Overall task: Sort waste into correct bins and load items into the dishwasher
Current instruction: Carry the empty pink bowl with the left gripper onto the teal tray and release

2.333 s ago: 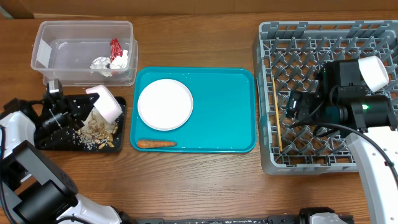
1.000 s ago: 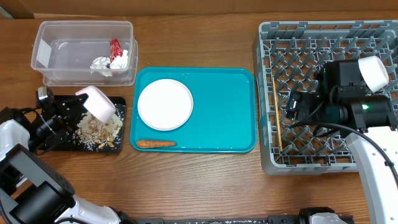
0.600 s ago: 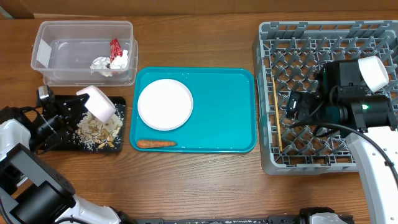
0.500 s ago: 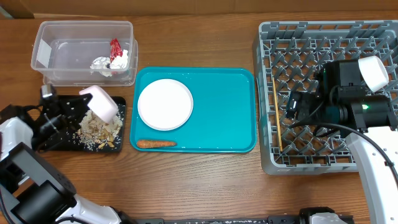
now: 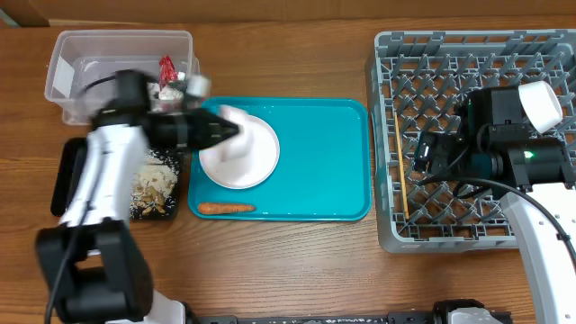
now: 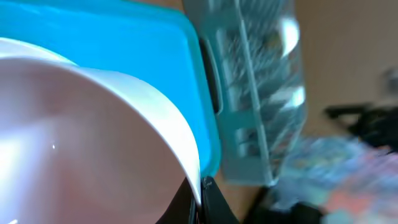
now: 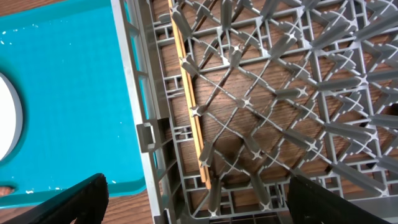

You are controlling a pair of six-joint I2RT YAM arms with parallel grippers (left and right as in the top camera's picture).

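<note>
My left gripper [image 5: 214, 129] is shut on the rim of a white bowl [image 5: 236, 126] and holds it, blurred, over the white plate [image 5: 243, 160] on the teal tray. In the left wrist view the bowl [image 6: 93, 143] fills the left half of the frame, with its rim pinched between my fingertips [image 6: 208, 196]. Beige food scraps [image 5: 153, 184] lie in the black tray [image 5: 67, 180]. The carrot stick [image 5: 226, 207] lies on the teal tray. The red wrapper [image 5: 166, 67] and tissue [image 5: 176, 86] are in the clear tub [image 5: 81, 54]. My right gripper [image 5: 421, 162] is open above the grey dish rack [image 5: 387, 108], near the chopsticks [image 7: 191, 106].
The teal tray [image 5: 324, 162] sits between the bins and the rack; it also shows in the right wrist view [image 7: 62, 93]. A white cup [image 5: 540, 105] shows at the rack's right side by the right arm. Wooden table all around.
My left arm has swung right from the black tray to above the plate, carrying the bowl. The scraps stay in the black tray. The right arm has not moved.
</note>
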